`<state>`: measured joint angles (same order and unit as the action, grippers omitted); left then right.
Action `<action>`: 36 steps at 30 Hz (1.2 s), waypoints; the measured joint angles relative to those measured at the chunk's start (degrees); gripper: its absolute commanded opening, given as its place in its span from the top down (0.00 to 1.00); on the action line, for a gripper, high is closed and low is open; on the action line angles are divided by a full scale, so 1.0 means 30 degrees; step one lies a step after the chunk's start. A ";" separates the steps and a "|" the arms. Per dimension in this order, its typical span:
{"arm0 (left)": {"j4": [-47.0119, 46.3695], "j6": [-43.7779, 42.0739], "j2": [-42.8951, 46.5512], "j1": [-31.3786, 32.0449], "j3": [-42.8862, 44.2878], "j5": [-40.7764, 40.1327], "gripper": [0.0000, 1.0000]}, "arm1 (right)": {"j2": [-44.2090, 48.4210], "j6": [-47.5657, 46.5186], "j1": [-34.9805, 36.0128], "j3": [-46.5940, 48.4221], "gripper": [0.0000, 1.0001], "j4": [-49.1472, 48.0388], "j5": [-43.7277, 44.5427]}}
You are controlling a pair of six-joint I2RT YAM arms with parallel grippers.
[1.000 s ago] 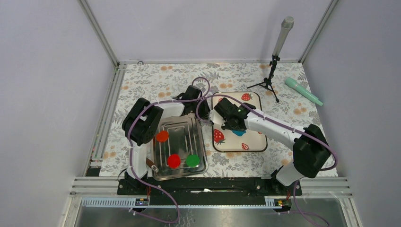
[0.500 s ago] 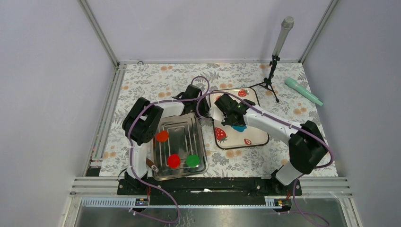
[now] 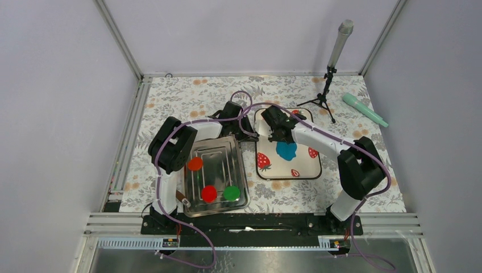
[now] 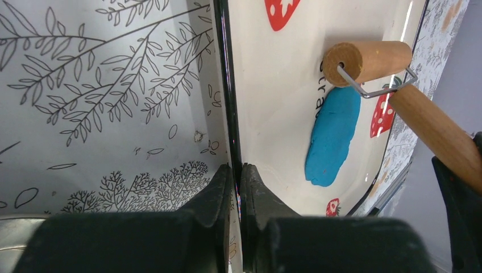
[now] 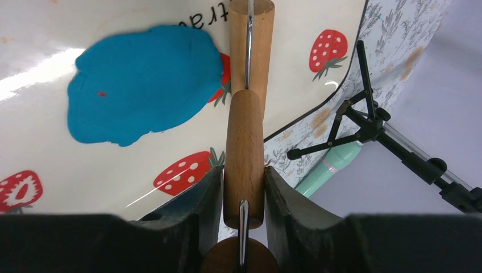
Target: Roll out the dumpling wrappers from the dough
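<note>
The dough (image 3: 286, 150) is a flattened bright-blue patch on the white strawberry-print tray (image 3: 267, 170). It also shows in the left wrist view (image 4: 332, 136) and the right wrist view (image 5: 145, 82). My right gripper (image 3: 279, 126) is shut on the handle (image 5: 244, 153) of a wooden roller. The roller's drum (image 5: 251, 51) rests on the tray just past the dough's far edge, and it shows in the left wrist view (image 4: 366, 61). My left gripper (image 4: 236, 170) is shut on the tray's black left rim (image 4: 226, 85).
A steel tray (image 3: 219, 153) at the left holds an orange disc (image 3: 195, 164), a red disc (image 3: 208, 193) and a green disc (image 3: 231, 193). A microphone stand (image 3: 327, 85) and a mint-green microphone (image 3: 364, 110) are at the back right. Frame rails run along the table edges.
My right gripper has pushed the roller away over the dough to the tray's far side, leaving the blue patch uncovered and wider. The tray swung slightly and came back square. The left gripper kept its hold.
</note>
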<state>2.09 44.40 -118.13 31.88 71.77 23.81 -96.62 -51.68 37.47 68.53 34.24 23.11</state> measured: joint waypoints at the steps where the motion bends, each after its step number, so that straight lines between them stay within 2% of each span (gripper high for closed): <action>1: -0.0029 -0.0051 -0.0007 0.0000 0.0000 0.0000 1.00 | -0.0109 -0.0073 -0.0124 0.0029 1.00 -0.0197 0.0109; 8: -0.0051 -0.0182 -0.0015 0.0007 0.0000 0.0007 1.00 | -0.0648 -0.0255 -0.0896 0.0809 1.00 -0.0284 -0.0131; 11: -0.0095 -0.0240 -0.0015 0.0015 0.0000 0.0029 1.00 | -0.0911 0.0561 -0.1581 0.2208 1.00 0.1122 -0.1078; 16: -0.0087 -0.0583 -0.0015 0.0102 -0.0007 0.0175 1.00 | -0.0816 0.4058 -0.3191 0.5289 1.00 0.3861 -0.3300; 20: -0.0095 -0.0729 -0.0015 0.0124 -0.0007 0.0219 1.00 | -0.0306 0.8626 -0.6280 0.7016 1.00 0.5603 -0.7140; 24: -0.0175 -0.0743 0.0000 0.0124 -0.0058 0.0226 1.00 | 0.0321 1.3187 -1.0615 0.6288 1.00 0.6127 -1.1672; 27: -0.0182 -0.0758 0.0000 0.0124 -0.0066 0.0219 1.00 | 0.0357 1.5788 -1.2786 0.4750 1.00 0.6433 -1.4294; 32: -0.0240 -0.0772 0.0007 0.0124 -0.0095 0.0226 1.00 | -0.0007 1.8965 -1.4433 0.3096 1.00 0.6608 -1.8156; 36: -0.0240 -0.0780 0.0007 0.0124 -0.0095 0.0226 1.00 | -0.0576 2.0349 -1.4936 0.2943 1.00 0.6200 -1.9511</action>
<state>1.37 42.06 -118.10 32.25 71.48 24.49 -98.35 9.37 -7.33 77.36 52.84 -35.42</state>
